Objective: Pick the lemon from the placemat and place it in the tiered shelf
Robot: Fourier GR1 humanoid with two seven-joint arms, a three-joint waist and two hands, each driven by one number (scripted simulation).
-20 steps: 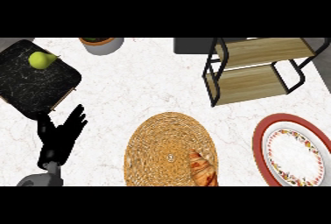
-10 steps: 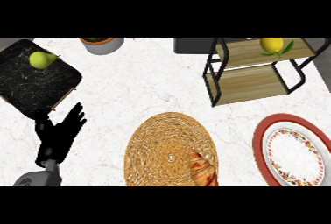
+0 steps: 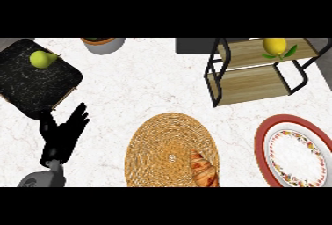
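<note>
A yellow lemon (image 3: 275, 45) with green leaves sits on the top level of the tiered shelf (image 3: 254, 83), a black metal frame with wooden boards at the upper right. The round woven placemat (image 3: 167, 147) lies at the lower middle and carries only a croissant (image 3: 203, 168) on its lower right part. My left hand (image 3: 62, 135) rests open at the lower left, fingers up, well away from the lemon. The right hand shows nowhere in the view.
A black marble board (image 3: 32, 81) at the upper left holds a green pear (image 3: 41, 59). A grey pot (image 3: 102, 44) stands at the top edge. A red-rimmed patterned plate (image 3: 297, 151) lies at the lower right. A dark box (image 3: 196, 45) sits behind the shelf.
One second ago the shelf's top level was bare; half a second ago the lemon was on it, and it stays there now. The left hand has shifted slightly.
</note>
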